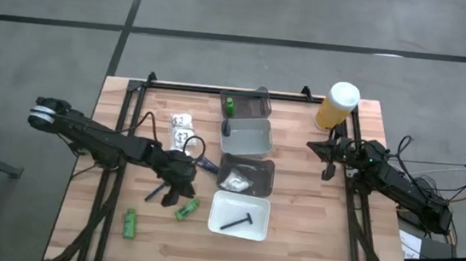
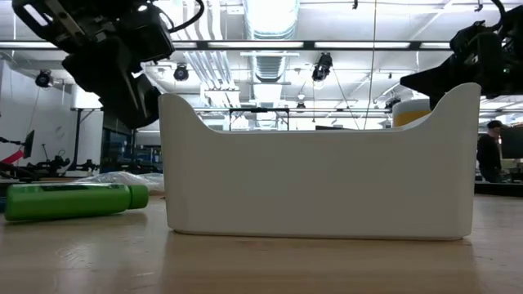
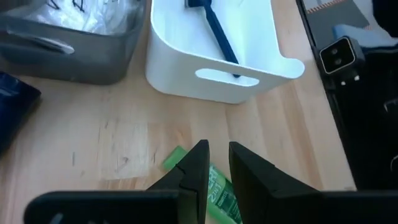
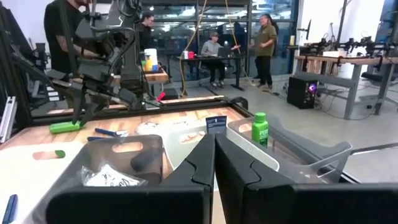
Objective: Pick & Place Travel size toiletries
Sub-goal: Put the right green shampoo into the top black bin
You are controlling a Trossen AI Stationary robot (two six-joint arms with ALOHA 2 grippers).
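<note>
My left gripper (image 1: 177, 189) hovers over a green bottle (image 1: 187, 208) that lies flat on the table; in the left wrist view the bottle (image 3: 214, 186) shows under the narrowly open fingers (image 3: 219, 158). A second green bottle (image 1: 130, 223) lies nearer the near edge, and in the low view a green bottle (image 2: 73, 200) rests on its side. A dark stick (image 1: 237, 222) lies in the white tray (image 1: 260, 203). White packets (image 1: 181, 131) lie on the wood. My right gripper (image 1: 330, 164) waits shut at the table's right side.
A row of trays runs down the table's middle: a dark grey one (image 1: 257, 99) holding a green bottle, a light grey one (image 1: 265, 132), a grey one (image 1: 267, 178) with a packet, then the white one. A yellow white-capped container (image 1: 336, 106) stands at the far right.
</note>
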